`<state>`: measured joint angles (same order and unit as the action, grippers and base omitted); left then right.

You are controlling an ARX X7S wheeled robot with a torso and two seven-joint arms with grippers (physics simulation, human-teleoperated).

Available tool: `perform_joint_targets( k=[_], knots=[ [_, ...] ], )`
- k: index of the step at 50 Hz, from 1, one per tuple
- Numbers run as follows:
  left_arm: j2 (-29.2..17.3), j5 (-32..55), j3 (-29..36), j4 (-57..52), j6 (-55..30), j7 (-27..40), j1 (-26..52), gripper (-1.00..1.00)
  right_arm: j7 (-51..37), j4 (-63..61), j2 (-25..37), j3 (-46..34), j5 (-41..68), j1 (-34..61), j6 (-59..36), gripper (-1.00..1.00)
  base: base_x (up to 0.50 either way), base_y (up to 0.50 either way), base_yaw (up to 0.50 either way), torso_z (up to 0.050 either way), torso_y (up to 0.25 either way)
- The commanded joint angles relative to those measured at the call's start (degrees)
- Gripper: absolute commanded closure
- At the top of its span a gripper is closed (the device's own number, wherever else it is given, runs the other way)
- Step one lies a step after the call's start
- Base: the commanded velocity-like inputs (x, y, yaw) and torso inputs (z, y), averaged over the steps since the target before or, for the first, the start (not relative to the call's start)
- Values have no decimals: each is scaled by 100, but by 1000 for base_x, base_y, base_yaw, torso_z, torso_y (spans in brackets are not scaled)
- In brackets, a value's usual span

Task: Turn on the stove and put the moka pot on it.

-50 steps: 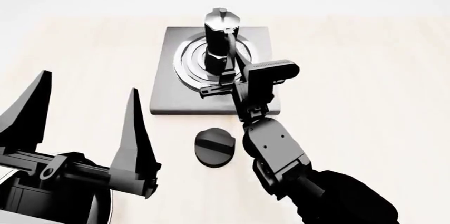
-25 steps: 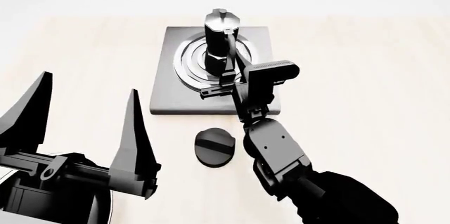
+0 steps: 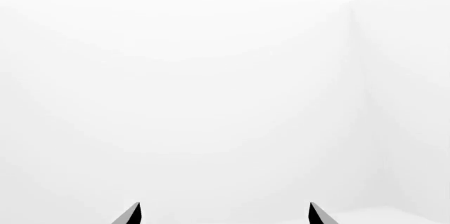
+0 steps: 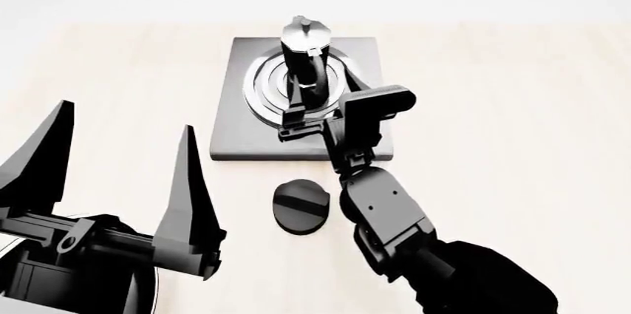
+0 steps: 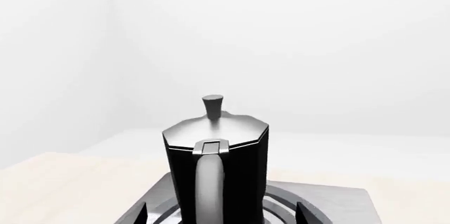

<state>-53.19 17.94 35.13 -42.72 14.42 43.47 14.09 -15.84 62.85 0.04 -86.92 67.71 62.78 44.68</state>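
Note:
The moka pot (image 4: 304, 55) stands upright on the silver rings of the stove (image 4: 229, 133), a dark square plate; its round black knob (image 4: 298, 207) lies in front of the plate. In the right wrist view the moka pot (image 5: 216, 166) fills the centre with its handle facing the camera, on the stove (image 5: 351, 203). My right gripper (image 4: 292, 123) (image 5: 219, 214) is open, a fingertip on each side of the pot's lower body and apart from it. My left gripper (image 4: 118, 162) (image 3: 223, 214) is open and empty at the near left, facing only white.
The light wooden tabletop (image 4: 513, 107) stretches to both sides of the stove and ends at a white background behind it. My right forearm (image 4: 394, 218) reaches over the table just right of the knob.
The right gripper has swung a little to the left. The moka pot has shifted slightly left on the rings, its handle now facing the gripper. The left arm is still.

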Motion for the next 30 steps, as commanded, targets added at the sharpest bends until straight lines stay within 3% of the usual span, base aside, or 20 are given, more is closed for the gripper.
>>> perform_joint_targets(
  k=[1, 15, 30],
  knots=[
    [17, 5, -2, 7, 2, -13, 4, -100, 49, -50, -3, -7, 8, -12, 29, -100, 0, 0, 0, 0, 0],
    [26, 122, -59, 107, -41, -37, 87, -100, 137, -114, 2, 59, 89, 208, 147, -100, 0, 0, 0, 0, 0],
    [-61, 608, -306, 302, -204, -84, 428, -100, -1043, -2298, 1154, -121, -356, 893, -81, -100, 0, 0, 0, 0, 0]
  ],
)
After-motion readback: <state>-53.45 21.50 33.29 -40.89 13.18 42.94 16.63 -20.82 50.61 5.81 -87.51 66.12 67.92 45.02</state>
